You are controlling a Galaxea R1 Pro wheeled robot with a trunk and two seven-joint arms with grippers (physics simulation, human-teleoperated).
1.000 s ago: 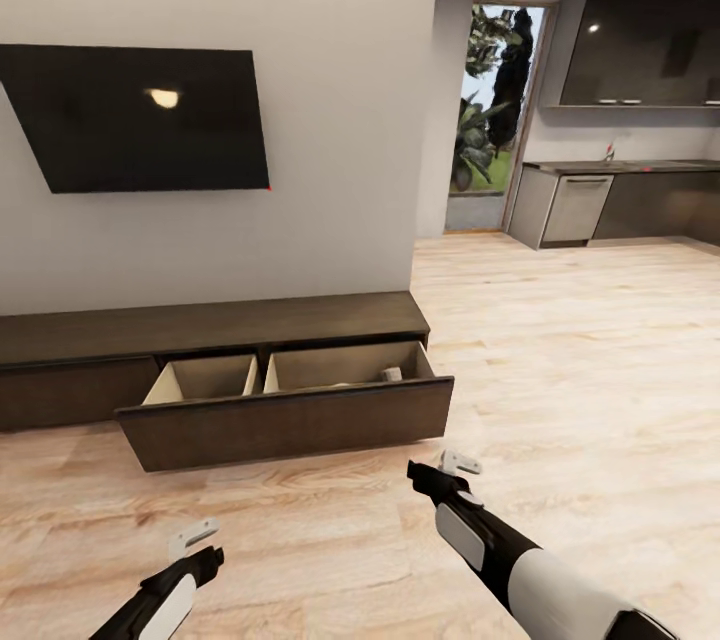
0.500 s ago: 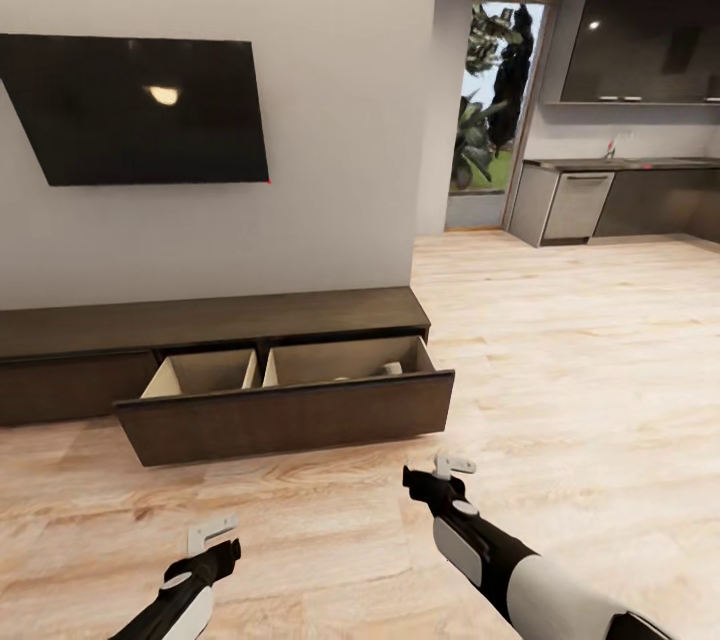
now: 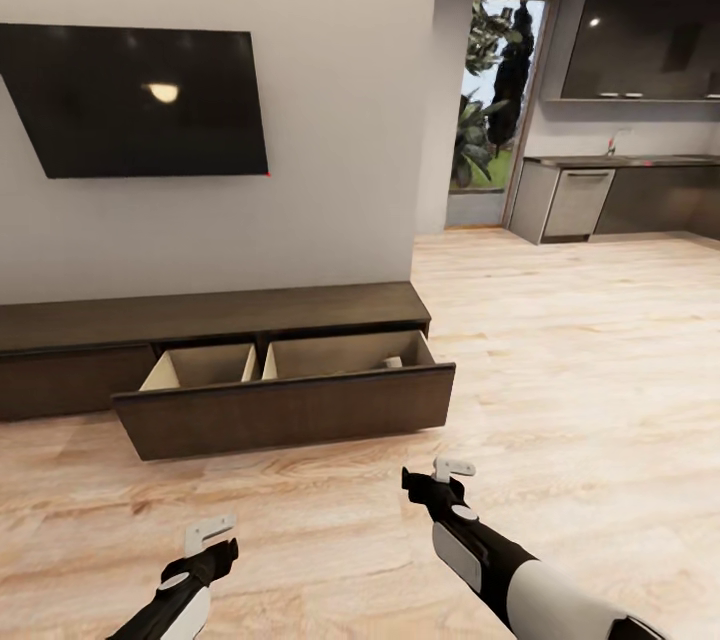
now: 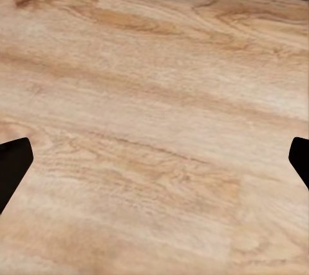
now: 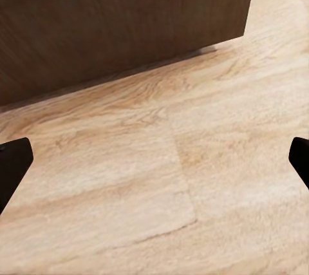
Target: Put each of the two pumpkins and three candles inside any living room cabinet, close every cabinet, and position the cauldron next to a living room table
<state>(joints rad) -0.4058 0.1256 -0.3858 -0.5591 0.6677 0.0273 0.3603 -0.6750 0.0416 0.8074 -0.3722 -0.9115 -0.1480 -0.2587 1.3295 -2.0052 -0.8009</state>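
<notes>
Two of our grippers hang low over the wooden floor (image 3: 600,370), both facing the cabinet (image 3: 210,320). Our left gripper (image 3: 212,531) sits short of the pulled-out drawer (image 3: 285,410), with a strip of bare planks between them. In its wrist view the two dark fingertips (image 4: 13,165) stand at opposite edges of the picture, so the jaws are spread wide with nothing between them but floor boards. Our right gripper (image 3: 452,469) is closer to the drawer, just short of its right front corner and slightly to the left of it. Its wrist view shows the same wide spread, fingertips (image 5: 13,162) far apart and empty, with the drawer's dark-brown front (image 5: 122,24) filling the space ahead and its right edge in sight.

Beyond both grippers the drawer stands well out from the cabinet, tilted a little so its left end reaches nearer to us. Inside we see two pale compartments split by a divider. In the right compartment, ahead of our right gripper, a small pale shape (image 3: 392,361) peeks over the drawer front near the far right corner; it may be a candle, but it is too small and too hidden to be sure. Above the cabinet a dark television (image 3: 140,100) hangs on the wall. Far off to the right of our right gripper lies the kitchen (image 3: 630,190) with its grey cupboards.
</notes>
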